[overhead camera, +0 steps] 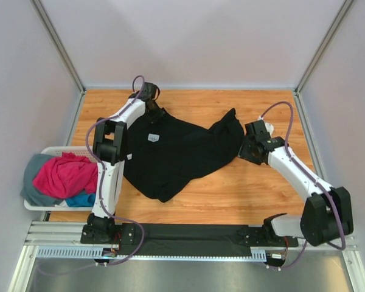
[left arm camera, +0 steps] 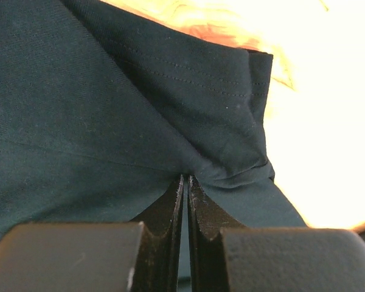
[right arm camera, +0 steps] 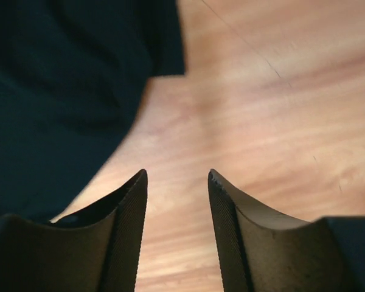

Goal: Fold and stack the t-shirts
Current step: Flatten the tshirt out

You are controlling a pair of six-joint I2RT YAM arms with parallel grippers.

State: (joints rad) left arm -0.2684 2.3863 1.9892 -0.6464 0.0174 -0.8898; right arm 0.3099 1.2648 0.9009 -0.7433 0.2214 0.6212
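The black t-shirt (overhead camera: 176,152) lies crumpled on the table (overhead camera: 261,188) — the left fingers (left arm camera: 181,190) pinch shut on a fold, sleeve hem just beyond their tips, probably anchoring it for flattening, while the right fingers (right arm camera: 134,194) hover half open and empty, cloth edge just to their left.

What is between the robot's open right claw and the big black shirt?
Nothing but bare wooden table. The right wrist view shows the right gripper open over the wood, the black t-shirt just beside it.

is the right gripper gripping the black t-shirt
No, the right gripper is open with only bare table between its fingertips; the black t-shirt lies off to one side.
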